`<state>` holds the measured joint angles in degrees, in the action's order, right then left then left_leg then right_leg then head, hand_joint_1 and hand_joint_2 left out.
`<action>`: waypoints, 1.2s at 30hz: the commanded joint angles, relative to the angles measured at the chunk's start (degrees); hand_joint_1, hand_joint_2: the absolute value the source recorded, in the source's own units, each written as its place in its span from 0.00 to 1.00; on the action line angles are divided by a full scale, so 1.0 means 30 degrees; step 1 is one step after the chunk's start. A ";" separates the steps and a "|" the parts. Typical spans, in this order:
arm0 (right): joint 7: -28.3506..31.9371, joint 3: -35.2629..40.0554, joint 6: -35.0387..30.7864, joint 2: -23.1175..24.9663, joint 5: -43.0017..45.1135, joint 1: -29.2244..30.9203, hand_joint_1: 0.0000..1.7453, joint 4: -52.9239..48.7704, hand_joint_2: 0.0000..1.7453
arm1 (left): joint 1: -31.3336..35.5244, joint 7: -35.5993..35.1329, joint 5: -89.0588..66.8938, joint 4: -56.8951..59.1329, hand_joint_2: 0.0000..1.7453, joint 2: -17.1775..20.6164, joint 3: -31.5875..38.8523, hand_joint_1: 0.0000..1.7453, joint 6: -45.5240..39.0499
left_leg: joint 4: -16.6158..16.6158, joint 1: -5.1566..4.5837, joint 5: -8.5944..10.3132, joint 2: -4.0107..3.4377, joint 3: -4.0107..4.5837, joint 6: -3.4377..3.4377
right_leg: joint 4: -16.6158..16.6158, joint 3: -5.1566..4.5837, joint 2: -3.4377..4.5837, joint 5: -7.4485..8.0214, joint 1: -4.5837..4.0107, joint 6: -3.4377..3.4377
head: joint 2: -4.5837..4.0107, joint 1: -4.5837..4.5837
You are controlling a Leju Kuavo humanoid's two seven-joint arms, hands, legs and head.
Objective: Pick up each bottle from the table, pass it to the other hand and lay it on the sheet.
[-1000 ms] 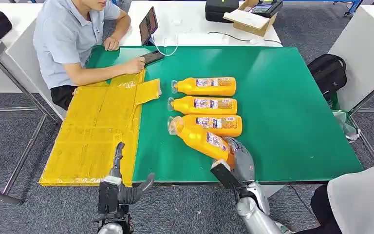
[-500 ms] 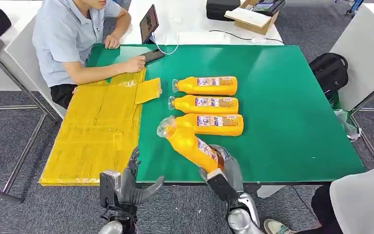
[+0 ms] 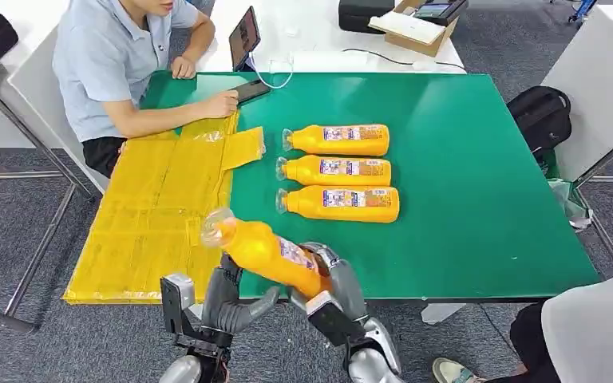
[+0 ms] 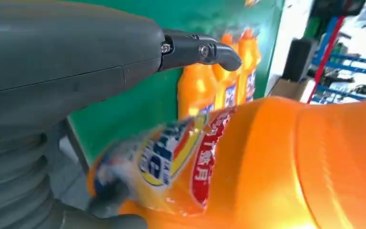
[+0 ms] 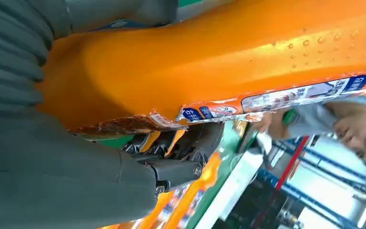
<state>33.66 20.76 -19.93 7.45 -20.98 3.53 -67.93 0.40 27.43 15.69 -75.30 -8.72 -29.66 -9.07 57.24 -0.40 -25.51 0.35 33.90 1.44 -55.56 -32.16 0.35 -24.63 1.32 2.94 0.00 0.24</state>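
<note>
Head view, right hand: we see our right hand [image 3: 329, 281] wrapped around the base of an orange plastic bottle with a printed label [image 3: 267, 254], holding it off the green tabletop [image 3: 463, 199] at the near edge.
Head view, held bottle: it lies tilted, its clear cap end pointing up and left over the near corner of the yellow sheet [image 3: 152, 215].
Head view, left hand: our left hand [image 3: 231, 299] sits just under the bottle's middle, fingers spread and holding nothing; we cannot tell whether it touches the bottle.
Head view, other bottles: three more orange bottles [image 3: 338, 171] lie side by side on the tabletop, caps pointing towards the sheet, well apart from the held one.
Head view, surroundings: a person in a light blue shirt [image 3: 104, 56] sits at the far left corner, one hand resting beside a dark phone [image 3: 251, 92].
Left wrist view: our left hand's grey thumb [image 4: 66, 47] and a dark fingertip [image 4: 214, 50] stand spread above the labelled side of the orange bottle [image 4: 276, 162], which looms close; the row of bottles [image 4: 219, 86] lies beyond on the green.
Right wrist view: our right hand [image 5: 66, 162] presses its fingers [image 5: 181, 169] against the underside of the orange bottle [image 5: 228, 52], beside the label's edge.
</note>
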 commanded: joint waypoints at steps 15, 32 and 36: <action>-0.1076 0.3144 0.0004 0.0676 0.0683 0.1660 0.35 0.3462 1.00 | 0.0777 -0.4117 0.3329 0.1333 1.00 0.0433 -0.0016 1.00 0.0751 | -0.0008 0.0039 -0.0018 -0.0026 -0.0051 -0.0039 | 0.0028 0.0054 0.0008 -0.0005 -0.0043 -0.0052 | 0.0000 -0.0007; -0.0637 0.4481 -0.2643 0.0359 -0.1030 0.1053 0.00 0.2947 0.00 | 0.0181 -0.3163 0.5966 -0.0224 1.00 -0.0047 0.2740 1.00 -0.0906 | 0.0002 0.0034 -0.0016 -0.0010 -0.0018 -0.0031 | 0.0016 0.0022 -0.0006 -0.0008 -0.0037 -0.0043 | 0.0000 -0.0007; -0.0507 0.4545 -0.3027 0.0171 -0.0945 0.0551 0.00 0.2164 0.00 | -0.0276 -0.2207 0.5575 -0.1084 1.00 -0.0639 0.3638 1.00 -0.2331 | 0.0002 0.0034 -0.0018 -0.0011 -0.0017 -0.0031 | 0.0016 0.0022 -0.0003 -0.0011 -0.0036 -0.0043 | 0.0000 0.0000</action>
<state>31.41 32.50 -27.32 9.68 -24.20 6.11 -60.78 0.48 17.81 32.72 -75.76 -8.39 -25.00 -11.50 57.24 -0.39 -25.51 0.35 33.96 1.43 -55.56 -32.24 0.35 -24.63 1.32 2.93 0.00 0.24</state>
